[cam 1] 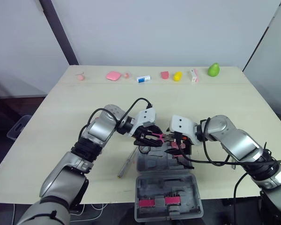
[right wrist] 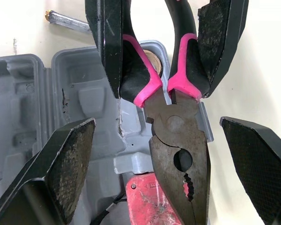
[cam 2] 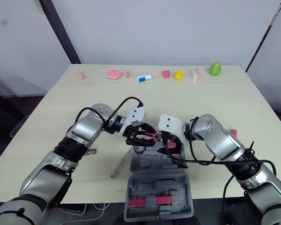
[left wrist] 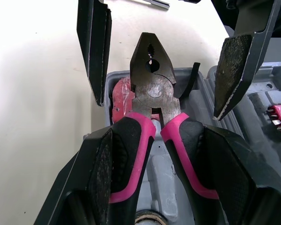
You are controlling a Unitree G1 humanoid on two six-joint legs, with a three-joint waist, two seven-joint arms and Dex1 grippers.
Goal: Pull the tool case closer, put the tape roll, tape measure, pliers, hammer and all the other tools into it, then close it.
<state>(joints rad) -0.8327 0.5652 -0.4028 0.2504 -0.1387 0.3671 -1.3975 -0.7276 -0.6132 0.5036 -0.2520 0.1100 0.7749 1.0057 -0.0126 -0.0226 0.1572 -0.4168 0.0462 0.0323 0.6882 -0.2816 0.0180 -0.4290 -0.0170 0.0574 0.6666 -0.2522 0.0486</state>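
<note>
Left eye view: open tool case [cam 1: 152,165] sits at the counter's [cam 1: 61,122] near edge, btwn both arms. Left hand [cam 1: 147,136] is clamped on the pliers [cam 1: 158,137] by their pink-black handles, just above the case's far half. Long axis runs crosswise, head twd the right hand [cam 1: 178,143], whose fingers are spread wide either side of it, gripping nothing. Left looks best placed to lower them in. No legible brand or writing.

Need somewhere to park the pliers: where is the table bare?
Bare: the wide band across the table between the far row of items and the case. Crowded: over the case, where left gripper and right gripper meet.
</note>
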